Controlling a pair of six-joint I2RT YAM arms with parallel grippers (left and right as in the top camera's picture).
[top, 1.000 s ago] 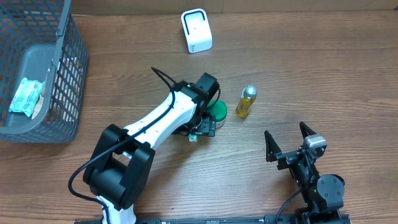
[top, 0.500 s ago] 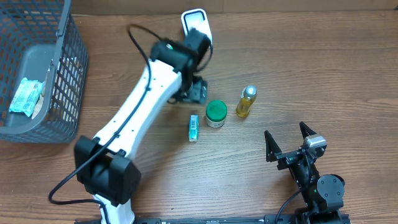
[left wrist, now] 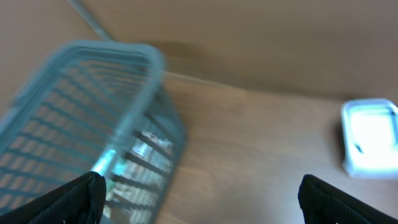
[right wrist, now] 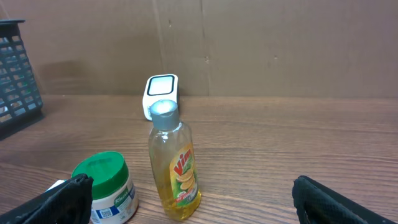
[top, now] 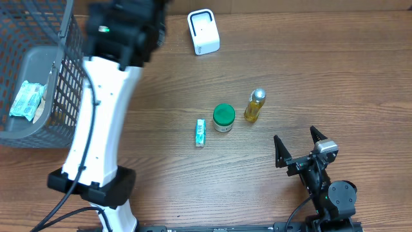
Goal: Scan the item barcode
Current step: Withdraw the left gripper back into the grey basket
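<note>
Wood-grain table (top: pixel 290 71), plain brown wall (right wrist: pixel 280 43) behind — left tool (left wrist: pixel 202 199) and right tool (top: pixel 295 136) both spread wide, empty.

Bottle label: I read "Vim" on the front of the yellow liquid bottle (right wrist: pixel 173 169), seen from my right wrist.
Jar label: the print on the green-lidded jar (right wrist: pixel 107 190) is too small for me to read.
Packet: the marks on the small teal packet (top: pixel 200 133) are illegible from overhead.
</note>
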